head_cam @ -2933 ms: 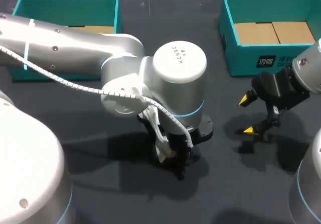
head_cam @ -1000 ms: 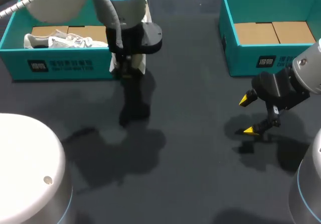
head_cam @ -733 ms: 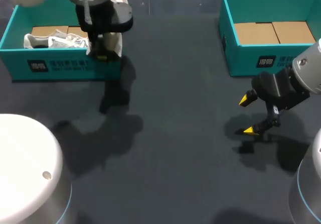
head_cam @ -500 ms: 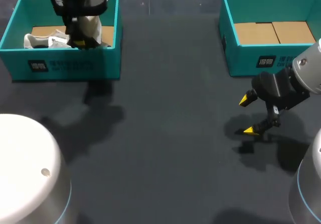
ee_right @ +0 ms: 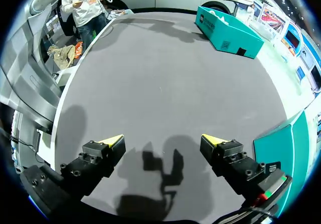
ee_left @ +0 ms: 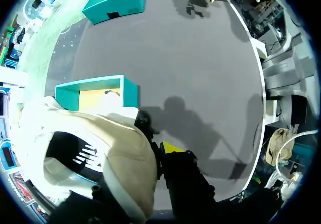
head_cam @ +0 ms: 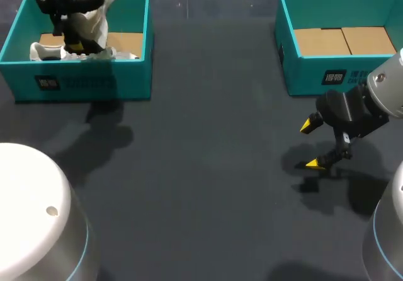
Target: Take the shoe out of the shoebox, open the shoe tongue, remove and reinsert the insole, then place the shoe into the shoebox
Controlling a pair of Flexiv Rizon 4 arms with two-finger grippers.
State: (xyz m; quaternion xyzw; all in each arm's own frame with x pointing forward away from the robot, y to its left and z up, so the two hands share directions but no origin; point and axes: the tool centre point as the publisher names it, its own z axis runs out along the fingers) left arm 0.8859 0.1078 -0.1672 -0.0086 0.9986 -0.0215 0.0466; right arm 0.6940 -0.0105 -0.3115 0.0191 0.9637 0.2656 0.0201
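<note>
My left gripper (head_cam: pixel 74 41) hangs over the left teal shoebox (head_cam: pixel 82 82) at the back left, shut on a white and beige shoe (head_cam: pixel 102 9). In the left wrist view the shoe (ee_left: pixel 108 153) fills the space beside my left gripper (ee_left: pixel 156 152). Only one yellow tip shows there, and the shoebox (ee_left: pixel 129 91) lies below. A second white shoe (head_cam: pixel 47 51) lies inside that box. My right gripper (head_cam: pixel 313 144) stands open low over the table at the right. In its own view the right gripper (ee_right: pixel 163 139) has nothing between its fingers.
A second teal box (head_cam: pixel 296 73) with a cardboard floor stands at the back right, just behind my right gripper; its corner (ee_right: pixel 281 148) shows beside the right fingers. Dark table (head_cam: pixel 214 167) stretches between the two boxes.
My left arm has carried the shoe from the table's middle up and to the back left, until it is over the left shoebox. The right arm has kept still.
</note>
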